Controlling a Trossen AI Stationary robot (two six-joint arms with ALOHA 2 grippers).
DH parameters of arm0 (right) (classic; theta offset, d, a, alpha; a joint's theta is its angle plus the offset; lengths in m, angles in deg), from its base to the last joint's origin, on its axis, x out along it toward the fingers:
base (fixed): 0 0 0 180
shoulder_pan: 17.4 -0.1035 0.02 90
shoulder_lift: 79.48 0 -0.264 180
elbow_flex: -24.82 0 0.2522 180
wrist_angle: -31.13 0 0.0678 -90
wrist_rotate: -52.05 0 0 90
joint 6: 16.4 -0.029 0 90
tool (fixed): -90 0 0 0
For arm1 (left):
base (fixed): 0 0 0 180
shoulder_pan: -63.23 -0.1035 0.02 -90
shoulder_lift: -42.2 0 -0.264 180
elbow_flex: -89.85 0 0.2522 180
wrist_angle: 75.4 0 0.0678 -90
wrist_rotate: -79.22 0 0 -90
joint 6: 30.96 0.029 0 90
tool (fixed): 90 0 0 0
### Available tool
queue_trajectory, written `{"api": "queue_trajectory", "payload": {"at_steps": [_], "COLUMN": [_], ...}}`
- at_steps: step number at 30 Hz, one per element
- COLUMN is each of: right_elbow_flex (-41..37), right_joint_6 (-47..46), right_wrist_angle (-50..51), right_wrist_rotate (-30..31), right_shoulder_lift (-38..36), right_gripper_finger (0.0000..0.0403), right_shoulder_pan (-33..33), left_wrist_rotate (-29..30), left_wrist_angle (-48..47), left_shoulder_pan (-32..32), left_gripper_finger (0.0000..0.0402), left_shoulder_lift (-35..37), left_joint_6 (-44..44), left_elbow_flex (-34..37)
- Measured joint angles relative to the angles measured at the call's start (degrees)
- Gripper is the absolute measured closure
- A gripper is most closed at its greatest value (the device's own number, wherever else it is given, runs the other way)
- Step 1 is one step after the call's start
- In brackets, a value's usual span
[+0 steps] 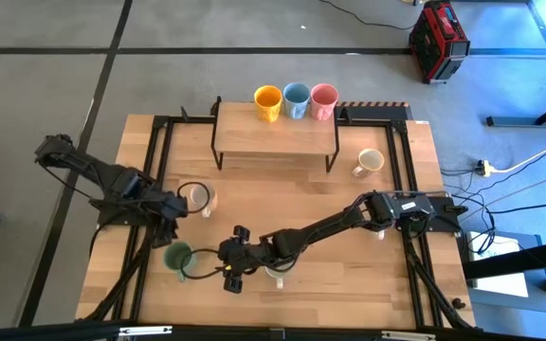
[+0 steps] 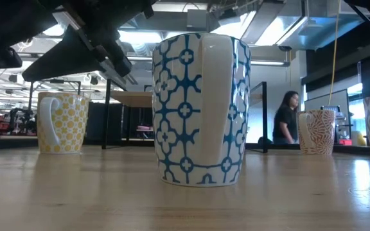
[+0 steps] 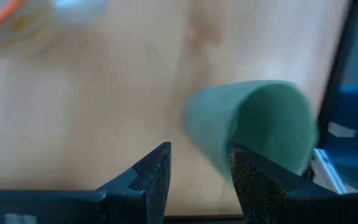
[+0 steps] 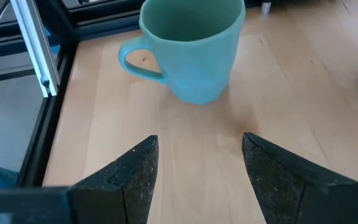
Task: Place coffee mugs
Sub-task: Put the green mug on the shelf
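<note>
A green coffee mug [image 1: 178,256] stands upright on the table's near left, its handle [image 4: 132,59] sticking out sideways. My right gripper [image 1: 221,260] is just right of it, open, fingers aimed at the mug [image 4: 191,50] with bare wood between. My left gripper [image 1: 172,216] hangs open above and beyond the same mug [image 3: 260,124], touching nothing. A yellow-patterned cream mug [image 1: 197,197] stands beside the left gripper. A blue-patterned mug [image 2: 201,109] stands under my right arm. Orange [image 1: 267,101], blue [image 1: 296,99] and pink [image 1: 324,98] mugs stand on the rack top.
The black-framed wooden rack [image 1: 275,140] stands at the table's far middle. A brown-patterned cream mug [image 1: 370,162] stands at the far right. Black rails [image 1: 154,161] run along both sides of the table. A person [image 2: 286,125] is in the room behind.
</note>
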Motion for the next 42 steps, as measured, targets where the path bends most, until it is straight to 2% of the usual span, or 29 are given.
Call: {"api": "queue_trajectory", "payload": {"at_steps": [11, 31, 35, 42], "right_elbow_flex": [0.0, 0.0, 0.0, 0.0], "right_joint_6": [0.02, 0.0, 0.0, 0.0], "right_wrist_angle": [1.19, 2.97, 2.95, 2.95], "right_wrist_rotate": [0.13, 0.11, 0.11, 0.09], "right_shoulder_lift": [0.0, 0.0, 0.0, 0.0], "right_gripper_finger": [0.0183, 0.0183, 0.0183, 0.0183], "right_shoulder_pan": [0.01, 0.04, 0.04, 0.04], "left_wrist_rotate": [4.2, 6.01, 6.05, 7.3], "left_wrist_angle": [4.25, 7.95, 8.04, 8.87], "left_shoulder_pan": [9.46, 10.3, 10.3, 10.3], "left_gripper_finger": [0.0246, 0.0247, 0.0265, 0.0328], "left_shoulder_lift": [-7.24, -17.95, -19.57, -20.37], "left_joint_6": [-3.02, 1.44, 2.67, 3.3], "left_elbow_flex": [0.02, 0.02, 0.02, 0.02]}}
